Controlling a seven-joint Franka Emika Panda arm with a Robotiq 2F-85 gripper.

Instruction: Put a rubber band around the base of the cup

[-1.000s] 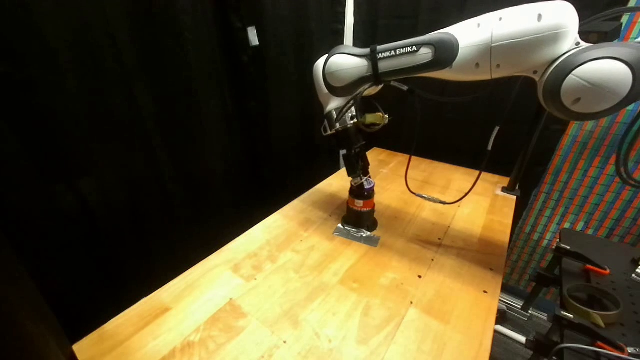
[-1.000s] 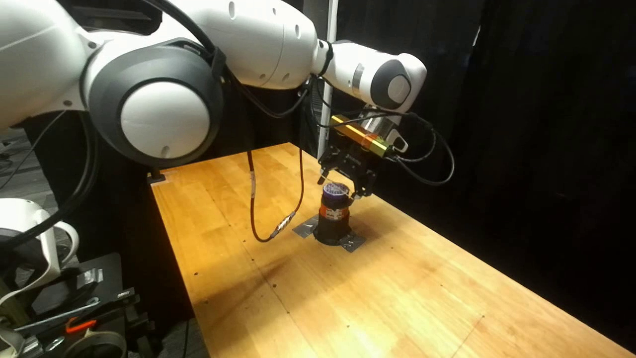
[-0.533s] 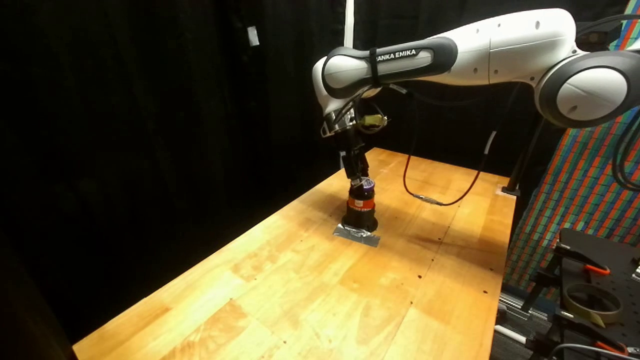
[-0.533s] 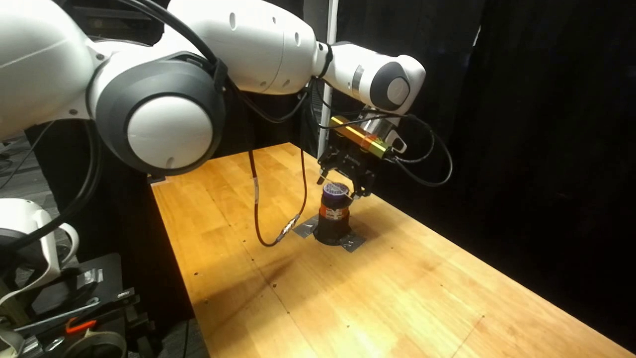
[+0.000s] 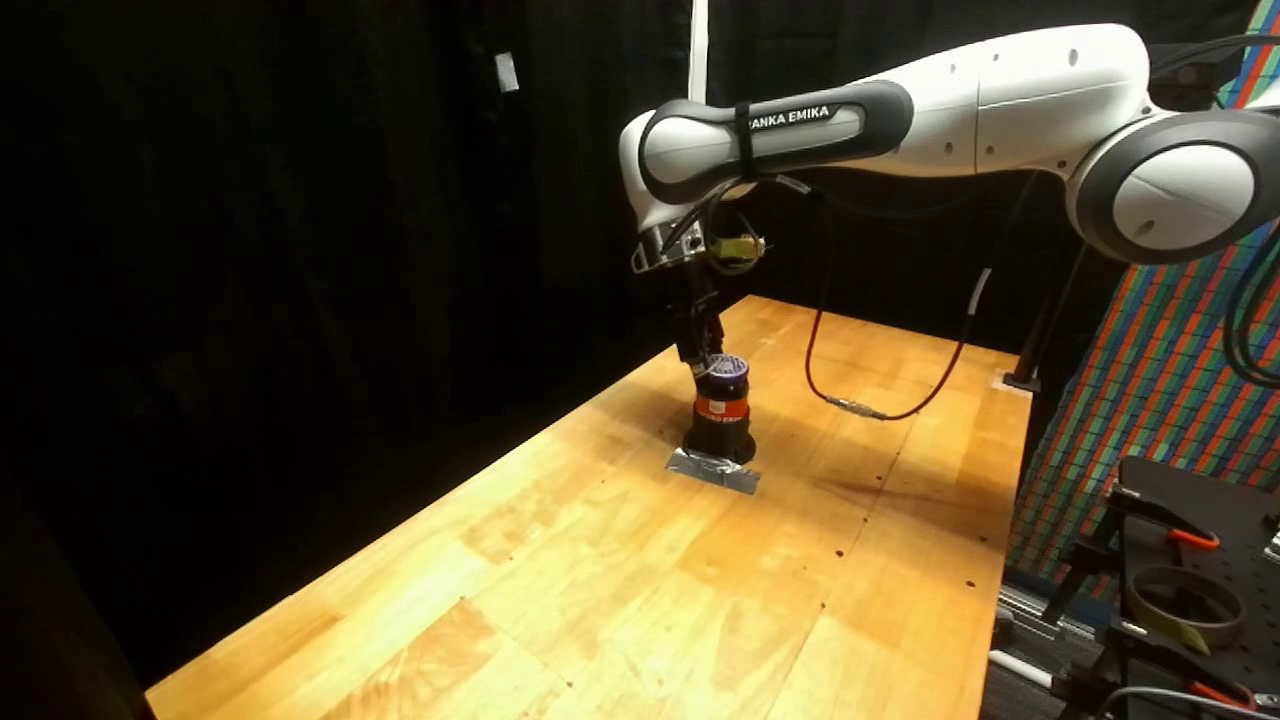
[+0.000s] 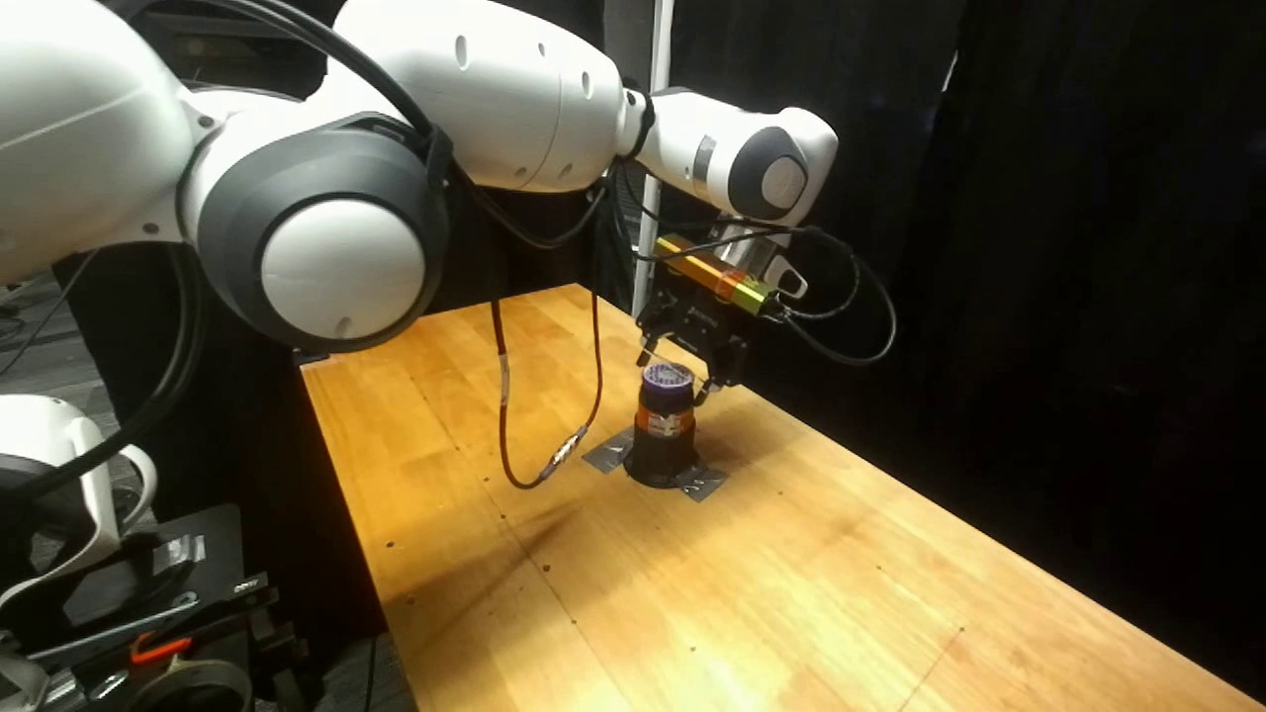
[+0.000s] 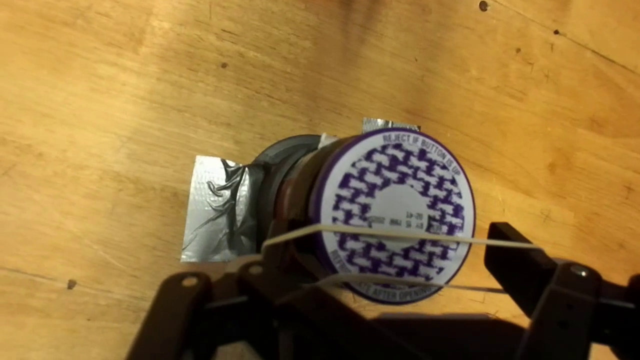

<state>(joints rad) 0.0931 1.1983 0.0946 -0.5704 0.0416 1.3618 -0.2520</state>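
The cup is a dark jar with an orange label (image 5: 722, 410) and a purple-and-white lid. It stands upright on a black base on the table, and it also shows in an exterior view (image 6: 664, 423). In the wrist view its lid (image 7: 400, 200) fills the middle. A pale rubber band (image 7: 400, 233) is stretched between my spread fingers. Both its strands cross over the lid in the wrist view; whether it touches the lid I cannot tell. My gripper (image 7: 382, 250) is open, with fingertips about lid height, beside and behind the jar in both exterior views (image 5: 704, 370) (image 6: 675, 376).
Silver tape strips (image 5: 712, 470) (image 6: 702, 483) hold the base to the wooden table (image 5: 620, 580). A cable (image 6: 504, 405) hangs from the arm to near the tabletop. A black curtain (image 5: 350, 300) stands along the table's far side. A side shelf (image 5: 1200, 500) holds tools and a tape roll.
The arm has sunk a little. The gripper has shifted sideways, left in an exterior view, so more of the lid shows. The jar has not moved, and the band stays stretched on the fingers.
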